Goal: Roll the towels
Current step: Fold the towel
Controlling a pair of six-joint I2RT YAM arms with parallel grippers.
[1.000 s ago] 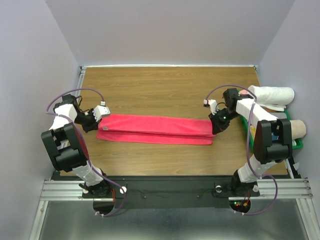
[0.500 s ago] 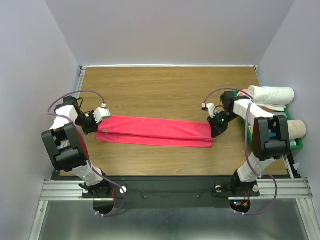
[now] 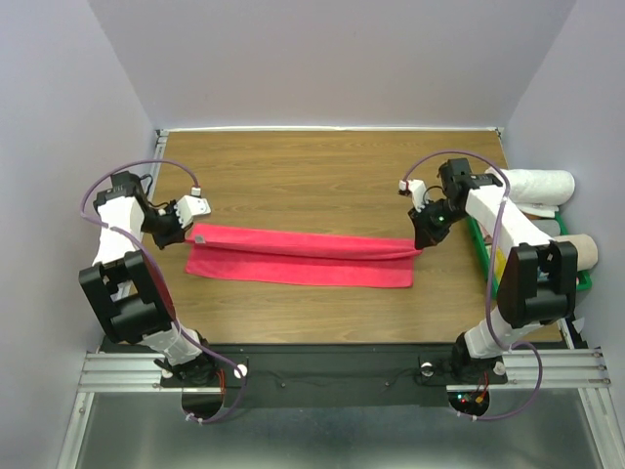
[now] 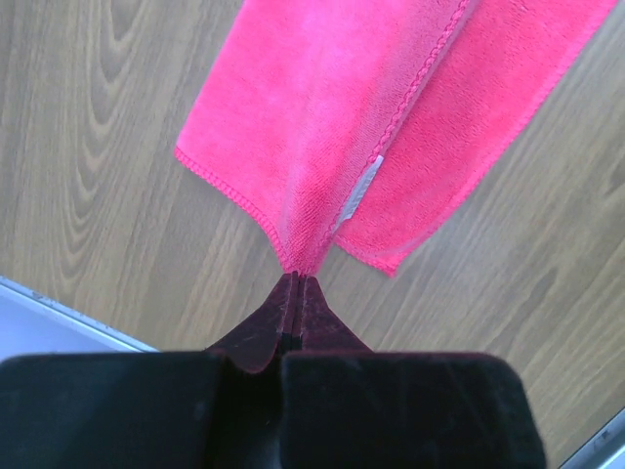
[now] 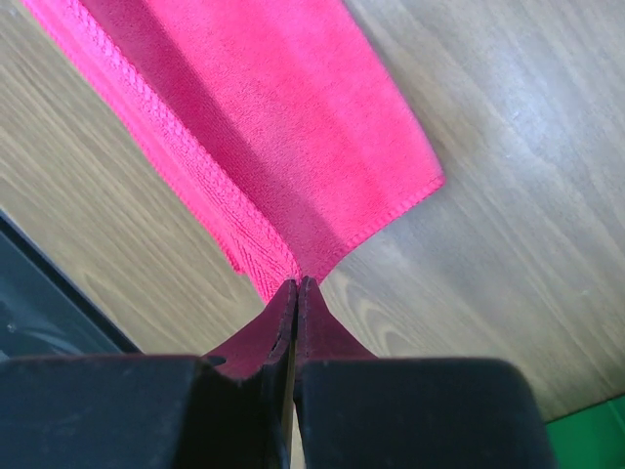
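Just as the towel (image 3: 303, 262) was held stretched a second ago, its far layer is now pulled taut between the two grippers, forming a straight ridge from end to end. Both grippers have risen a little higher over the table (image 3: 322, 166), and the left arm's elbow has swung up and away from the cloth. The left gripper (image 3: 187, 233) is clamped on the towel's left end, its jaws pressed together with a pinch of cloth drawn to a point between them. The right gripper (image 3: 422, 242) grips the right end the same way, jaws closed tight on a corner.

The towel is bright pinkish-red terry, folded lengthwise into a long narrow strip running left to right across the middle of the table. Its near layer rests on the wood, while the held edge is stretched in a line above it, leaving a darker crease along the length. From the left wrist, a stitched hem runs away from the jaws and a small white tag (image 4: 363, 188) lies along it. From the right wrist, the cloth fans out from the jaws with two hemmed layers showing, one over the other. At the table's right edge a rolled white towel (image 3: 532, 184) lies by a green bin (image 3: 583, 281)
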